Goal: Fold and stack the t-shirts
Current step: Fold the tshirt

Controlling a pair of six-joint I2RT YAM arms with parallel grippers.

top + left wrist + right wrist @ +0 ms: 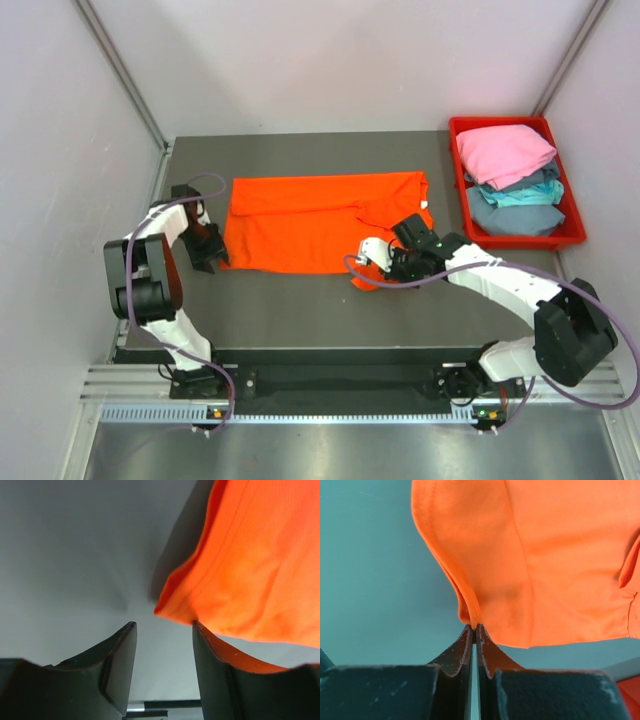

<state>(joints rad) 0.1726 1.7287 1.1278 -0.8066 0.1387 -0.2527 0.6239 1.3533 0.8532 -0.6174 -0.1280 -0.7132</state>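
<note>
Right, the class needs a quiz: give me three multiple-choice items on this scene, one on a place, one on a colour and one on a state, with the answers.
1. Where on the table does the red bin stand?
A. near left corner
B. far right corner
C. centre

2. What colour is the top shirt in the bin?
A. pink
B. green
C. black

3. How is the right gripper?
A. open above bare table
B. shut on the orange t-shirt's edge
C. inside the bin

Answers:
1 B, the top view shows it at the far right.
2 A, pink lies uppermost in the pile.
3 B, its wrist view shows the jaws pinching orange cloth.
</note>
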